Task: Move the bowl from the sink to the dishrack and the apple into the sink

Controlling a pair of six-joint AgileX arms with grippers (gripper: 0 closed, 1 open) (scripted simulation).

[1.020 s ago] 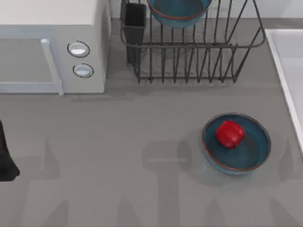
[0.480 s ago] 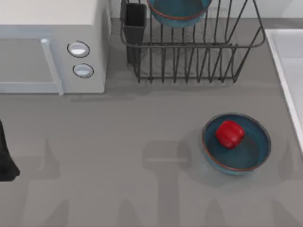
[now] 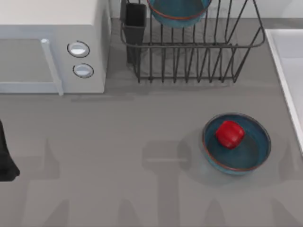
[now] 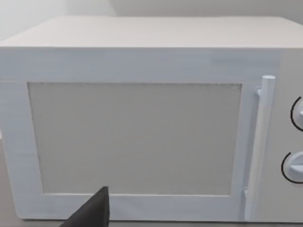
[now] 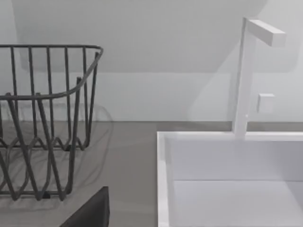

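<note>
- Left arm point(image 3: 5, 158) sits parked at the table's left edge, facing the microwave point(image 4: 142, 118); whether its fingers are wide or narrow, I cannot tell.
- One bowl point(image 3: 177, 12) stands already in the dishrack point(image 3: 189, 52), but that part isn't done: the bowl by the sink has yet to move.
- Apple point(image 3: 230, 134) rests in a second bowl point(image 3: 246, 153) on the table, beside the sink point(image 3: 284, 56), probably waiting for its move.
</note>
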